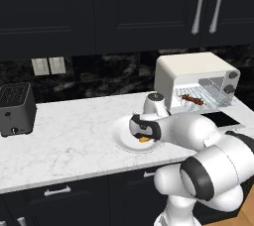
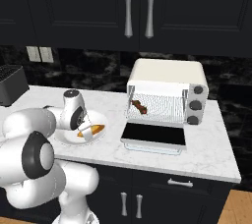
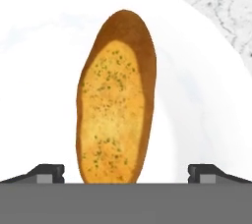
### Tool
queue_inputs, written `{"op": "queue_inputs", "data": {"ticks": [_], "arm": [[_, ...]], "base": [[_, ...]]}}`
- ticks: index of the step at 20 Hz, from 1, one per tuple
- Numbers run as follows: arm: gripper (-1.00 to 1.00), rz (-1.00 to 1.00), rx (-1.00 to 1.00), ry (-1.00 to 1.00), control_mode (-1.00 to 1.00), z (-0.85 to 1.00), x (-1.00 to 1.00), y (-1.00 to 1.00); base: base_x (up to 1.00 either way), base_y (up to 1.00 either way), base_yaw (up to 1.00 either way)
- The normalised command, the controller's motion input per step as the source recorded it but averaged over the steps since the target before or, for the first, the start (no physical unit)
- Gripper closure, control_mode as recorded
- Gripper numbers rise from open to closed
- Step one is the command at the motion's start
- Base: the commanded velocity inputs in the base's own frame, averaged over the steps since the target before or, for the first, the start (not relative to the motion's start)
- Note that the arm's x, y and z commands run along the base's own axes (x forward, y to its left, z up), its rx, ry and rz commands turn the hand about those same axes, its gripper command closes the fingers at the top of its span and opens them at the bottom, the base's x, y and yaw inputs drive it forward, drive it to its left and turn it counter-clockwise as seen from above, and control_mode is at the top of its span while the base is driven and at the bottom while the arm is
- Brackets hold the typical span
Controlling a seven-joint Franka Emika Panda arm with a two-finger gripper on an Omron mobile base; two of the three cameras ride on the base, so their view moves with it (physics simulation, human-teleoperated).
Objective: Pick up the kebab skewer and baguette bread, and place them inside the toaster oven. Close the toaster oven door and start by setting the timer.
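Now claw (image 3: 126,171) spread wide, baguette bread (image 3: 115,102) lying between tips on white plate (image 3: 206,95).

Crusty herb-flecked baguette bread (image 3: 115,102) on a smooth glossy plate (image 3: 202,95).

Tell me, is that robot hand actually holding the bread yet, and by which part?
Nothing is held yet. The gripper is open, its fingertips set wide on either side of the near end of the baguette bread, which lies on the white plate.
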Motion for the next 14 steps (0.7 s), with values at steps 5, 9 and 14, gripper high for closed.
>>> {"op": "queue_inputs", "data": {"ticks": [5,9,14], "arm": [[-1.00,-0.01,-0.03,0.00,-1.00,-0.11,0.19,0.00],[-1.00,0.00,-0.02,0.00,-1.00,-0.06,0.09,0.00],[-1.00,0.00,-0.02,0.00,-1.00,-0.05,0.14,0.00]], "base": [[0.00,0.00,0.00],[0.00,0.00,0.00],[0.00,0.00,0.00]]}}
